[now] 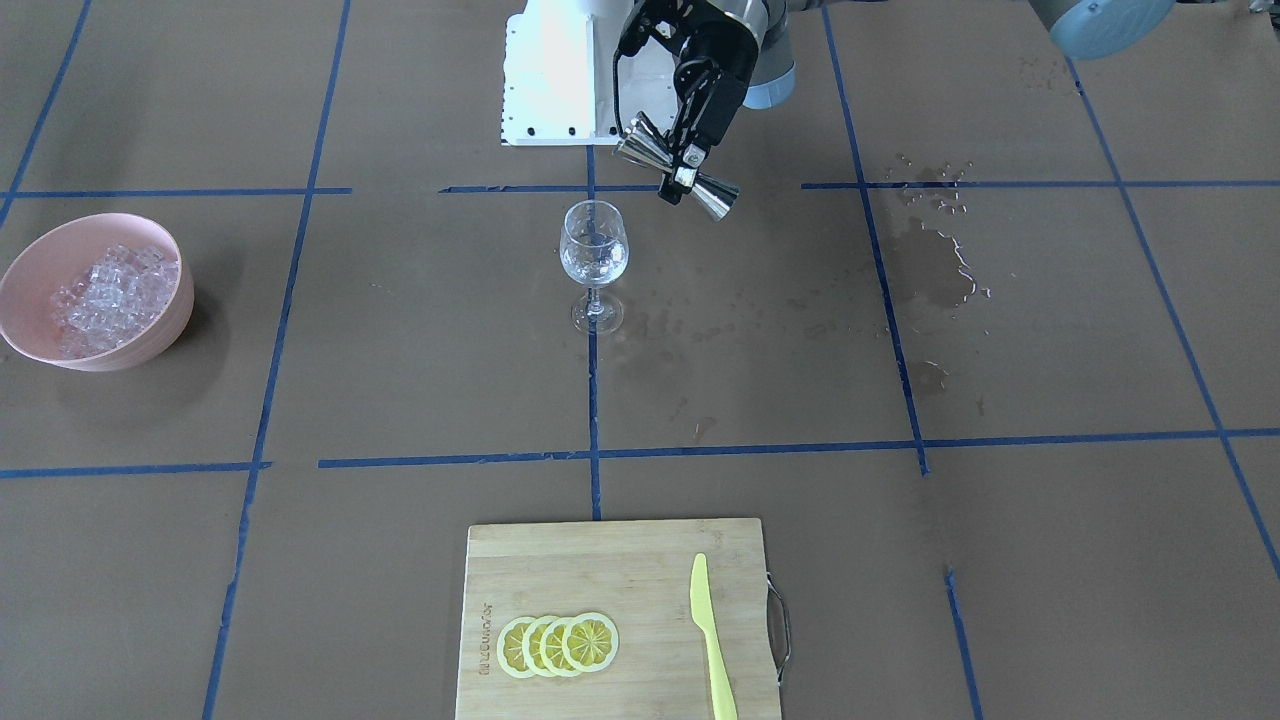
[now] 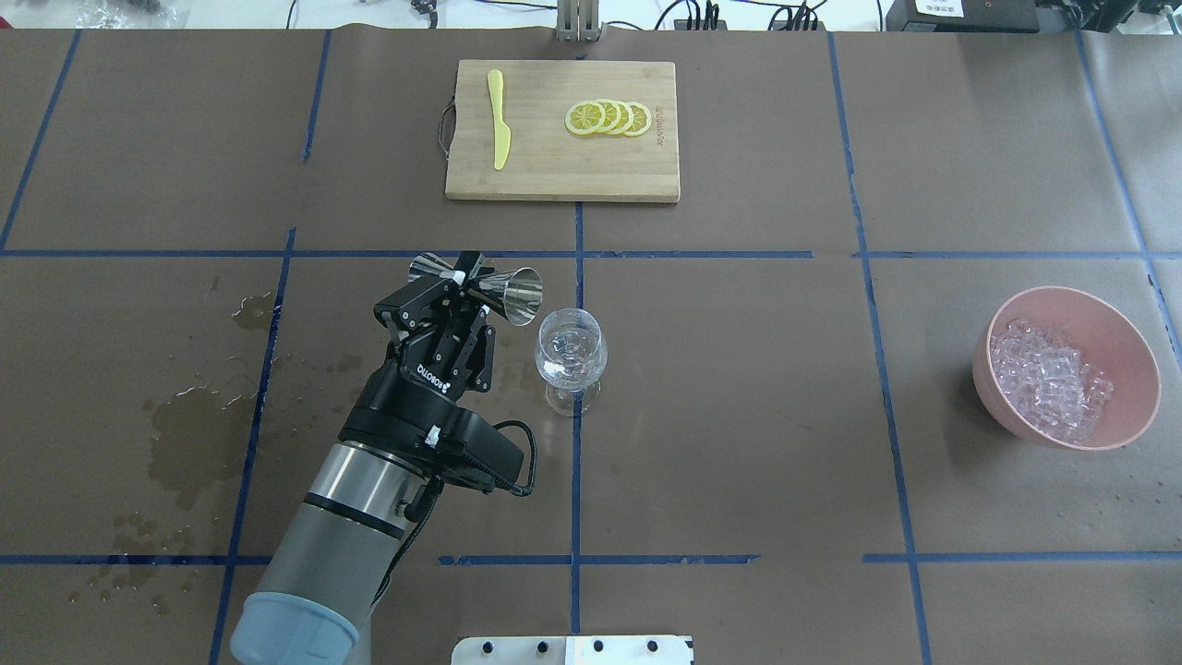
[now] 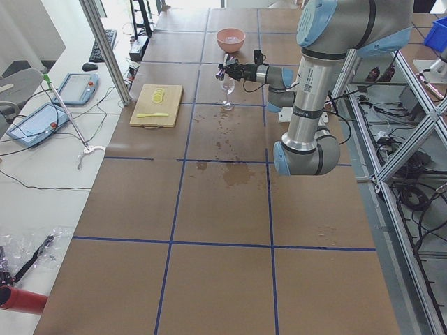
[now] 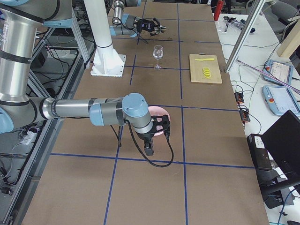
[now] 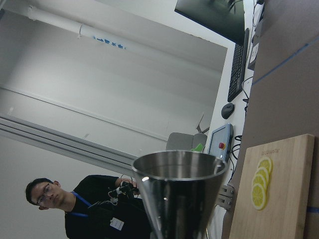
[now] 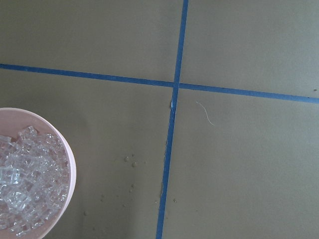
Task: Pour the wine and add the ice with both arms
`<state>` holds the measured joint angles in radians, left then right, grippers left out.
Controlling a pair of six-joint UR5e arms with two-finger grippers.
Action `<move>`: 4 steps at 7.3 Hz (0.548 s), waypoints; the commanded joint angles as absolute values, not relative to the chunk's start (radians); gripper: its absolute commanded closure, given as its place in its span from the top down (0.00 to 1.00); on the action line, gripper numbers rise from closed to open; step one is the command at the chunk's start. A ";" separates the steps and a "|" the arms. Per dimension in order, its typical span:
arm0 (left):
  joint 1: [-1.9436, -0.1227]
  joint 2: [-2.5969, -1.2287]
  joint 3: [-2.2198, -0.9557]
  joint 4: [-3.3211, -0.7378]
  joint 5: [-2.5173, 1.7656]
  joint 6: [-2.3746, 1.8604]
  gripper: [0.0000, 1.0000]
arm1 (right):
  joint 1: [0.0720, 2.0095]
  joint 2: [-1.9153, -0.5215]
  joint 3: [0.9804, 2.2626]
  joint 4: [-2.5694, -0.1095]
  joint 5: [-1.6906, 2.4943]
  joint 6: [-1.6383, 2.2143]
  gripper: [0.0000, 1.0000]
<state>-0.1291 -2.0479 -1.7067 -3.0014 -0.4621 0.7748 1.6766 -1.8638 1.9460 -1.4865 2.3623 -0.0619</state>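
Ice lies heaped in the pink bowl at the table end on the robot's right. It is well apart from the wine glass, which stands upright near the table centre.

Handling: the cubes are small, hard and clear, and probably wet. Expect them to slip out of a two-finger pinch and to scatter if dropped. The safest hold is judged to be one cube from the top of the heap, gripped across two flat faces with a light squeeze. Release it low over the glass mouth, because the thin glass looks fragile and top-heavy on its stem.

Left gripper: the fingers are clamped on the narrow waist of a steel measuring cup. The cup is tipped on its side with its wide mouth near the glass rim. Whether the glass holds liquid cannot be told.

Right gripper: it appears only in the right side view, near the bowl, and its fingers are open. Its wrist camera shows the bowl edge and the table covering, but no fingers.

Hazard: wet patches mark the table covering on the robot's left.
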 commanded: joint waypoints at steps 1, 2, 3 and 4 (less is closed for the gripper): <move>-0.146 -1.953 -1.707 -3.124 -0.524 0.736 0.00 | 1.677 -1.864 1.948 -1.486 2.361 -0.066 1.00; -0.147 -1.895 -1.707 -3.211 -0.532 0.736 0.00 | 1.678 -1.864 1.950 -1.485 2.361 -0.066 1.00; -0.147 -1.835 -1.707 -3.285 -0.532 0.736 0.00 | 1.680 -1.865 1.950 -1.485 2.361 -0.067 1.00; -0.147 -1.775 -1.707 -3.353 -0.534 0.736 0.00 | 1.681 -1.873 1.951 -1.485 2.361 -0.069 1.00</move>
